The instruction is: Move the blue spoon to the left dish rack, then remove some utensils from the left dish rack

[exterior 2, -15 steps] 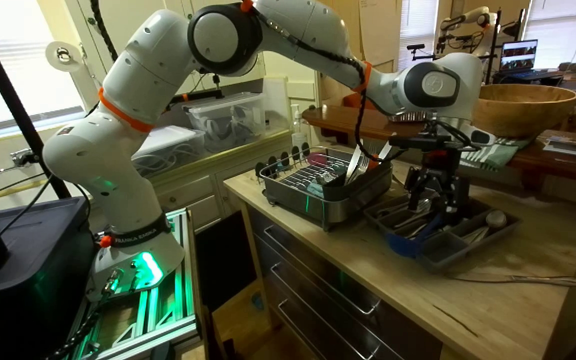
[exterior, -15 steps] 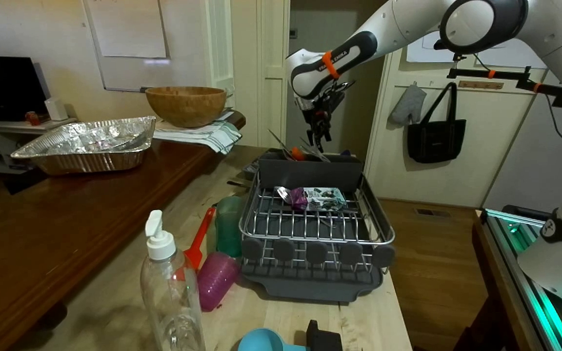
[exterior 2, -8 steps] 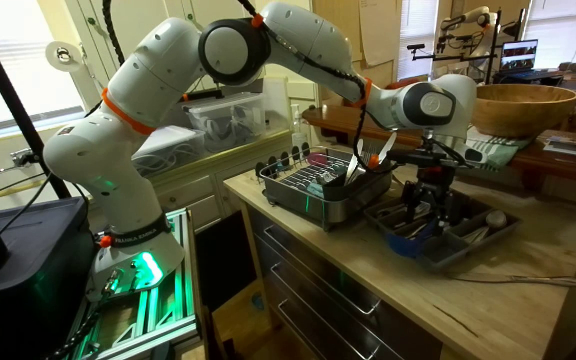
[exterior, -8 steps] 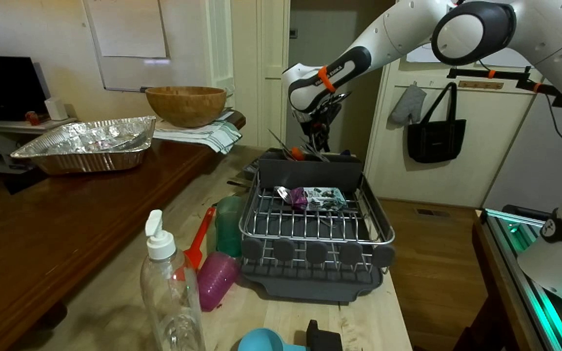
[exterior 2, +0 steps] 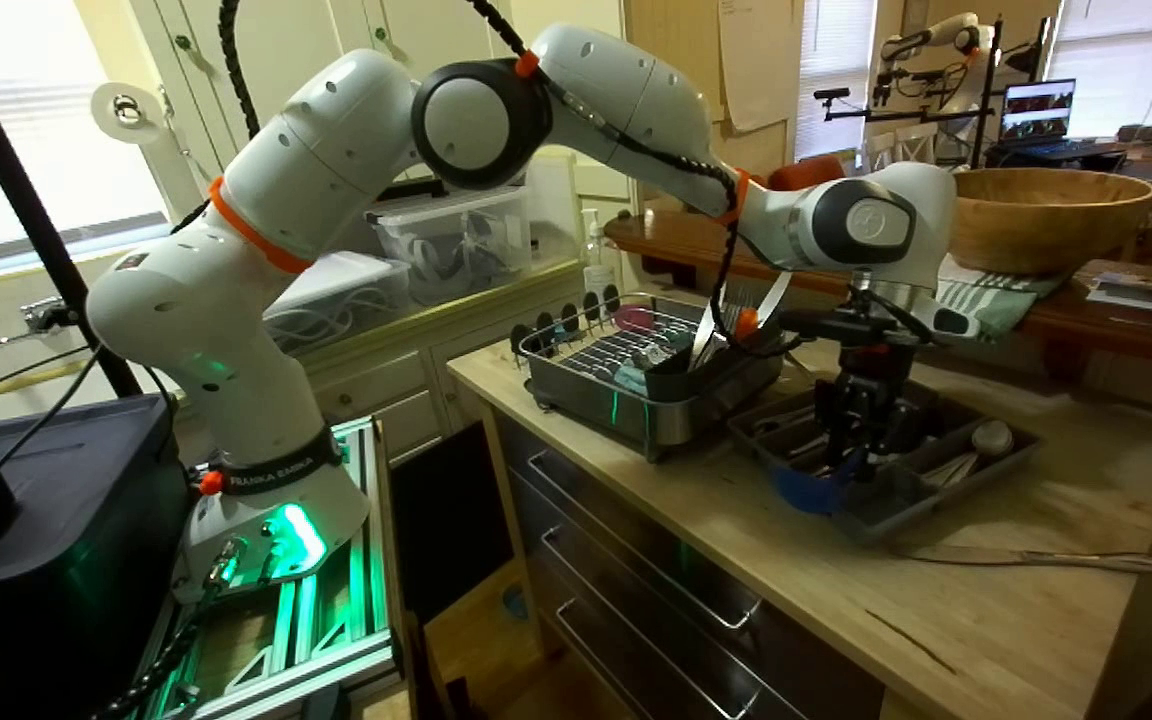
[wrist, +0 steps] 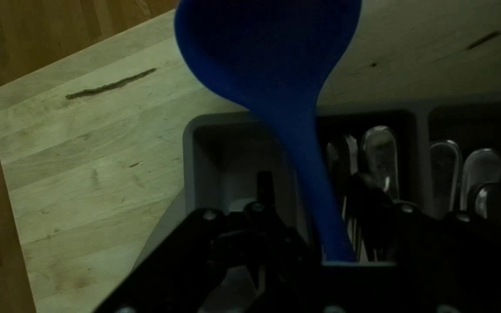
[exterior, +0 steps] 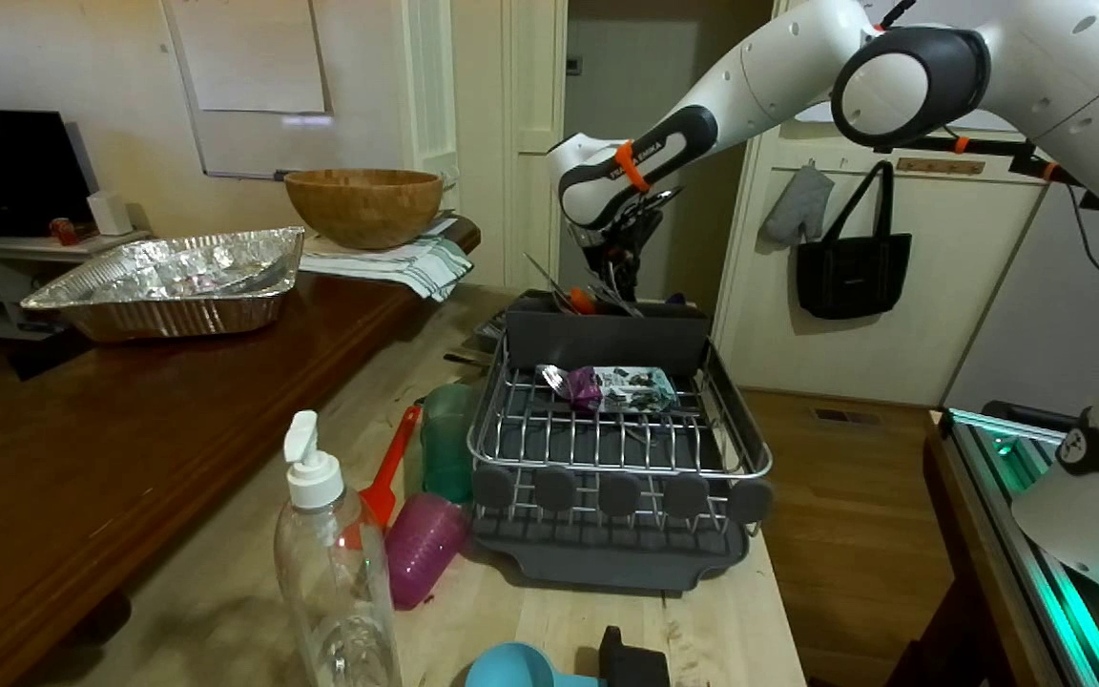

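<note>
**Claw's parted jaws straddle the blue spoon's handle at the cutlery tray**

The claw (wrist: 313,191) hangs low over a grey cutlery tray (wrist: 188,174), jaws part-way apart, with the handle of the blue spoon (wrist: 296,130) between them. In the wrist view a gap shows between the handle and 1 finger; whether the other finger touches it is too dark to tell. The spoon's bowl juts past the tray's rim, above the worktop (exterior 2: 1036,640), and the handle slants in along the divider between 2 compartments. Metal cutlery (wrist: 381,158) lies just beside it.

The dish rack (exterior 2: 591,405) stands near the tray on the same worktop, visible in both exterior views. Utensils (exterior 2: 706,335) lean upright in the holder at its end nearest the tray. On its wires lie a fork (exterior: 555,380) and a patterned object (exterior: 635,389), partly purple. A metal knife (exterior 2: 1066,561) rests beside the tray. Beside the rack, a purple cup (exterior: 425,549) lies on its side, near a clear pump bottle (exterior: 335,572).
</note>
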You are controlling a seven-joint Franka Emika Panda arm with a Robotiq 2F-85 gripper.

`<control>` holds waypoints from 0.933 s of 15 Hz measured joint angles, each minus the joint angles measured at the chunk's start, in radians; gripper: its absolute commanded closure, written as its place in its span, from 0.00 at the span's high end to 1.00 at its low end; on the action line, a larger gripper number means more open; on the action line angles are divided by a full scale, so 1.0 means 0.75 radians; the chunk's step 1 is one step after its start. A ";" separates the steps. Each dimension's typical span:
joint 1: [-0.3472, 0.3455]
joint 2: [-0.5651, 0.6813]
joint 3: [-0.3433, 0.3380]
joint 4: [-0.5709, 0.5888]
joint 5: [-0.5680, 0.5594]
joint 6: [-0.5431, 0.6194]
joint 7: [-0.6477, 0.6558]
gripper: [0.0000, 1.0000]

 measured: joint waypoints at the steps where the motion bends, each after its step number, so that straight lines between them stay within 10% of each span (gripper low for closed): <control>1: 0.000 0.005 0.000 0.010 0.000 -0.002 0.006 0.10; 14: -0.041 -0.203 0.009 -0.004 0.059 -0.114 -0.075 0.04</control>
